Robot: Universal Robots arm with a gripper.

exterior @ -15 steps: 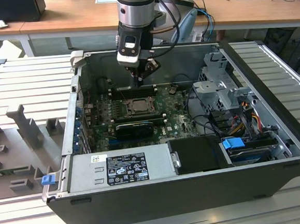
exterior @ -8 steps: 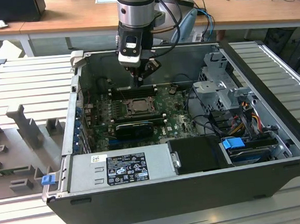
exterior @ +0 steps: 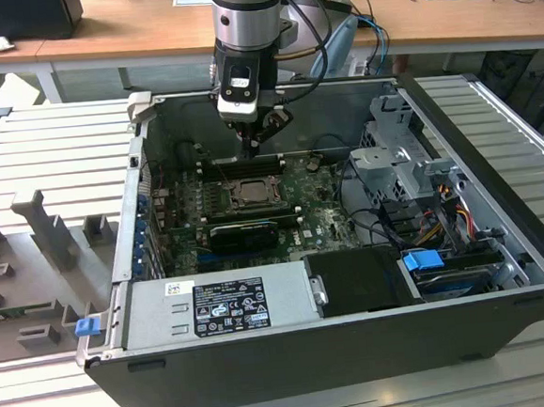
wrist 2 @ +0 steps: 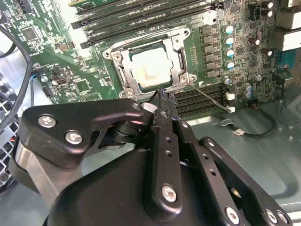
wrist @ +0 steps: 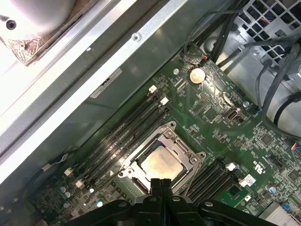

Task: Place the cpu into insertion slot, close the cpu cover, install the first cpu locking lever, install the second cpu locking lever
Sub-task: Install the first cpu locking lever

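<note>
A big black computer box [exterior: 294,362] lies open on a grey ridged tabletop [exterior: 51,145]. Inside it sits a green board [exterior: 334,216] with lots of tiny parts. The robot arm comes down from above, and its pincer [exterior: 252,151] hangs just over the far edge of the green board. The pincer is clenched: in both wrist views its two black fingers are pressed flat together, with nothing seen between them. In the second wrist view the pincer [wrist 2: 164,94] has its tip right beside one edge of the insertion slot [wrist 2: 109,51], but it is hard to tell if it touches anything. The cpu [wrist 2: 150,68] is a small, shiny square, and it lies flat inside the insertion slot. The cpu cover [wrist 2: 180,59] is a thin metal frame with a window. It lies down over the cpu, and the shiny top shows through the window. A thin locking lever [wrist 2: 209,98] sticks out sideways from one corner of the cover and crosses the long black slots [wrist 2: 202,94] next to it. In the first wrist view the pincer [wrist: 162,182] points at the near edge of the cpu [wrist: 162,165]. A round silver battery [wrist: 197,75] sits farther off on the green board. A grey box with a label [exterior: 214,302] sits along the near side of the computer box.
</note>
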